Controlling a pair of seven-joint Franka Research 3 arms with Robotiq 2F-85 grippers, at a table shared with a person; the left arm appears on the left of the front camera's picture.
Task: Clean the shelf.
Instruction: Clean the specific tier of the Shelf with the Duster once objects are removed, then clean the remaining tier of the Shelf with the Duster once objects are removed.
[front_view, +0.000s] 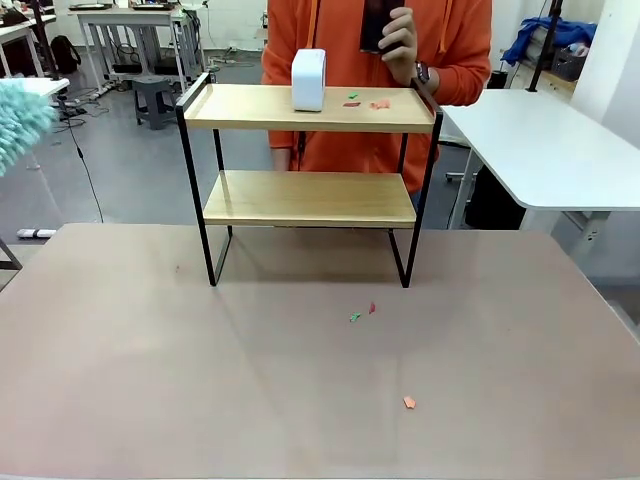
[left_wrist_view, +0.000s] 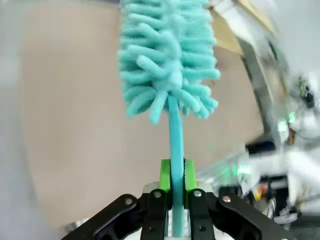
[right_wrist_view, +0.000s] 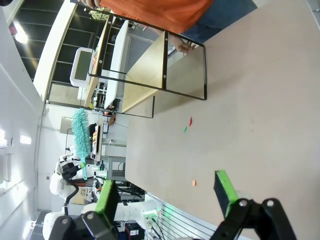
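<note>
Left gripper (left_wrist_view: 172, 182) clenched on a teal duster (left_wrist_view: 167, 55), right gripper (right_wrist_view: 166, 190) spread and empty. The shelf (front_view: 310, 198) stands upper centre; a good sweep likely brushes the top-board scraps (front_view: 365, 102) off, skirting the white box (front_view: 308, 80).

Teal duster (left_wrist_view: 167, 55); light-wood, black-framed shelf (front_view: 310, 198); white box (front_view: 308, 80); orange hoodie (front_view: 340, 40); beige table (front_view: 200, 380).
</note>
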